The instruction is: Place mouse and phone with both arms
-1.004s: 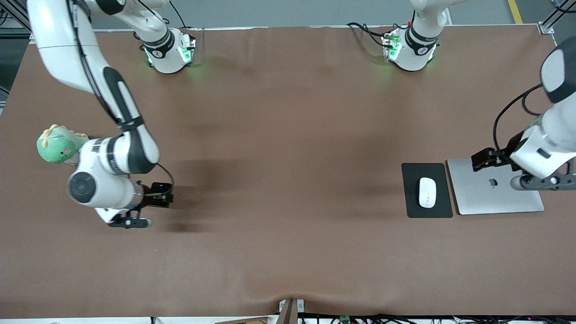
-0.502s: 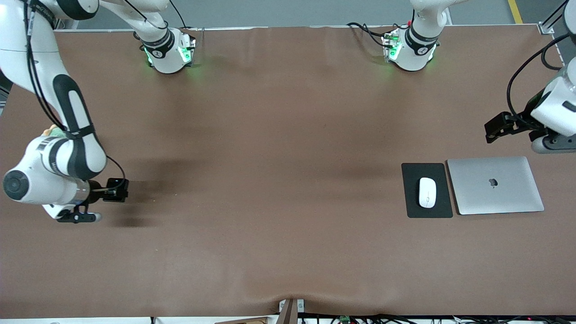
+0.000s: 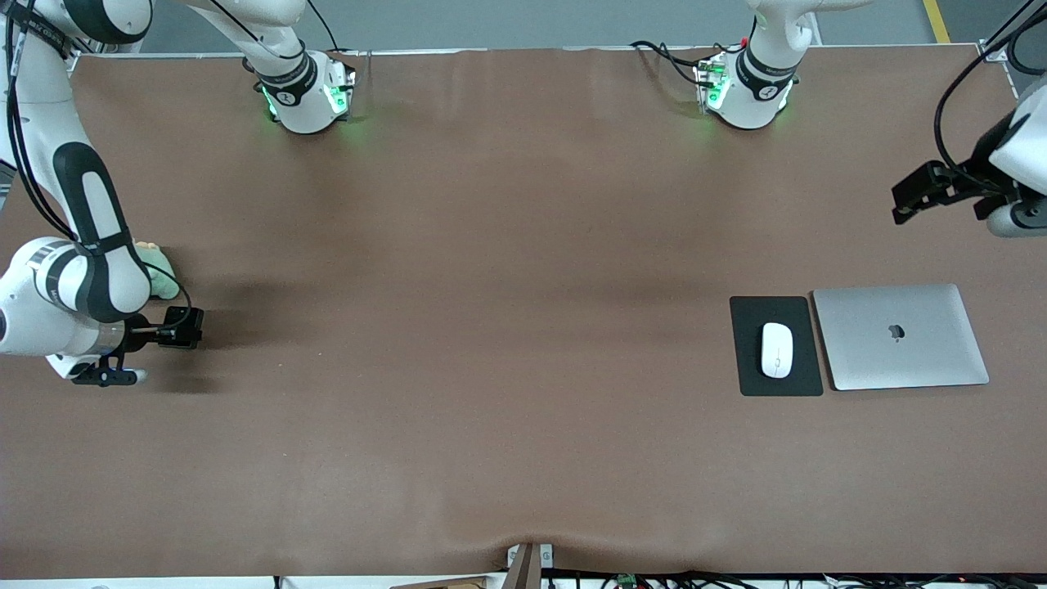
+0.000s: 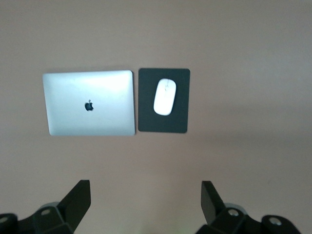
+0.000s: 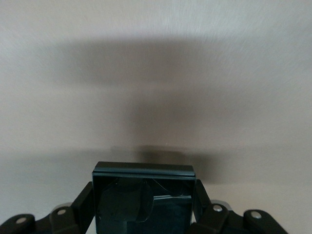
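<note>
The white mouse (image 3: pixel 776 350) lies on a dark mouse pad (image 3: pixel 748 327) toward the left arm's end of the table. It also shows in the left wrist view (image 4: pixel 164 96). My left gripper (image 3: pixel 909 196) hangs open and empty in the air over bare table near that end's edge, its jaws wide apart (image 4: pixel 145 195). My right gripper (image 3: pixel 170 330) is shut on the glossy black phone (image 3: pixel 186 326) and holds it above the table at the right arm's end. The right wrist view shows the phone (image 5: pixel 144 197) clamped between the fingers (image 5: pixel 84 202).
A closed silver laptop (image 3: pixel 900 337) lies beside the mouse pad, toward the left arm's end. A green plush toy (image 3: pixel 161 276) sits at the right arm's end, mostly hidden by that arm. Brown cloth covers the table.
My right gripper has carried the phone toward the right arm's end of the table. My left gripper has moved off the laptop and now hangs over bare table toward the robots' bases.
</note>
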Controlling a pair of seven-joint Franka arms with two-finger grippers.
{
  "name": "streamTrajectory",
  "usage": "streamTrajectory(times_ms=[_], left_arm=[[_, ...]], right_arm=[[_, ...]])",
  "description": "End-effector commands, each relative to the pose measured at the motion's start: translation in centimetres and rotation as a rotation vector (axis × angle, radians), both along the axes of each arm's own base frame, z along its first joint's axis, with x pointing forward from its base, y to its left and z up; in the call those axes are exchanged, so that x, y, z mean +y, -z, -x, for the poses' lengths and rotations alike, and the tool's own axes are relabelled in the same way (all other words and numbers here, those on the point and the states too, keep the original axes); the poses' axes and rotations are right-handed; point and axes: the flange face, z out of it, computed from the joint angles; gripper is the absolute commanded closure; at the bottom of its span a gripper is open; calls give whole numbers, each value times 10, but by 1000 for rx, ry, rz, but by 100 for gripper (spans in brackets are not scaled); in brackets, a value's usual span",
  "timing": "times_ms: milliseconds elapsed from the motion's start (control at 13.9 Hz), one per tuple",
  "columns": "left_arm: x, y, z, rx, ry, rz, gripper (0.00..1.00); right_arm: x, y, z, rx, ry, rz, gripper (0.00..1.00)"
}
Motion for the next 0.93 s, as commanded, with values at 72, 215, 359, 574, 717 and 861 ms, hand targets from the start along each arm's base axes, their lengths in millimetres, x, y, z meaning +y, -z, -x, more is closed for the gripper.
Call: streamTrajectory(times_ms=[72,215,359,574,717,861], left_arm=[[-3,-2,20,17,10,15,0],[0,-4,23,18,3,26,0],[0,-5,22,17,2,28,0],[2,-4,19,19,1,20,0],[6,-6,20,16,8,17,0],[19,-4,20,29,-16,27,0]], right_arm=[[-4,20,26,55,-16,-25,99],[-4,21,28,59,-16,-27,87],[-3,21,28,63,-47,-17,1],[11,10,16,44,-80,-3,0],[41,-15,-8,-5,-130,16,0],[83,-51,-33,-66,-197,34,0]])
